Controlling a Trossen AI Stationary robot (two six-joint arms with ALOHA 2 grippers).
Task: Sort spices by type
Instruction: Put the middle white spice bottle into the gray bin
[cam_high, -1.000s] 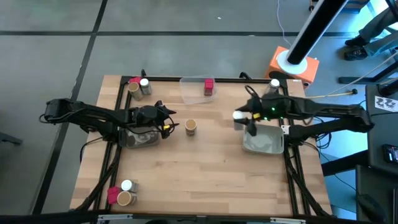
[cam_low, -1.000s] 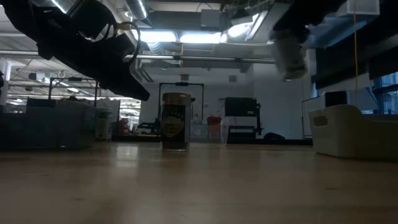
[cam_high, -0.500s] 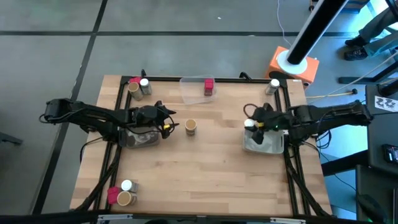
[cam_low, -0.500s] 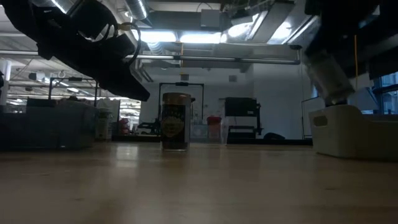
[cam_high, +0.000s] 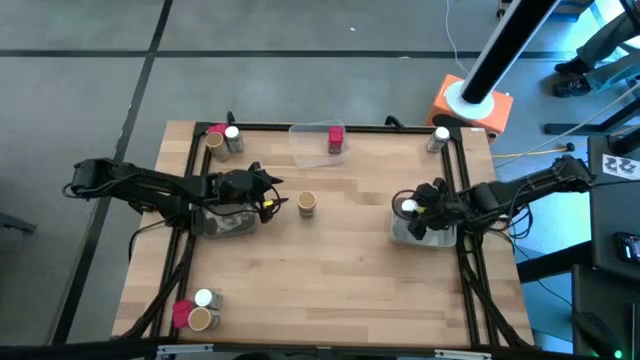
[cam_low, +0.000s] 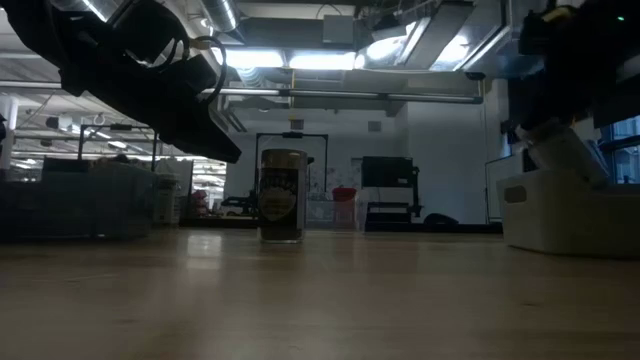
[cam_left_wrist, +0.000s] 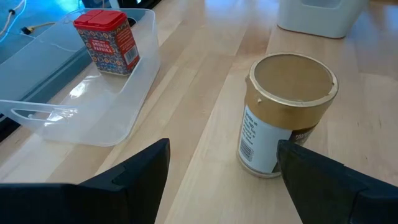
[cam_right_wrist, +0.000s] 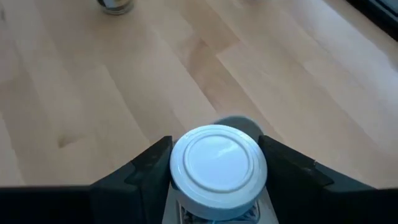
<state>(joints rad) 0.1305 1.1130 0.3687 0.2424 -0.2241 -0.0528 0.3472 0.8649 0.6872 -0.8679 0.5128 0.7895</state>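
The white-capped jar (cam_high: 407, 208) sits clamped between the fingers of the right gripper (cam_high: 415, 212), tilted, at the edge of the grey bin (cam_high: 432, 237) on the right side of the table (cam_high: 330, 290); in the right wrist view its cap (cam_right_wrist: 217, 162) fills the space between the two fingers, which press on it from either side. A tan cylinder (cam_high: 307, 204) stands upright on bare wood well to the left of that bin, near the table's middle. The left gripper (cam_high: 268, 203) hangs just beyond the cylinder, farther still from the bin, jaws spread wide and holding nothing. A red block (cam_high: 336, 139) stands in the clear tray (cam_high: 308, 146) at the far edge. Another jar (cam_high: 437, 137) stands at the far corner nearest the bin. More spices cluster at the two corners farthest from the bin.
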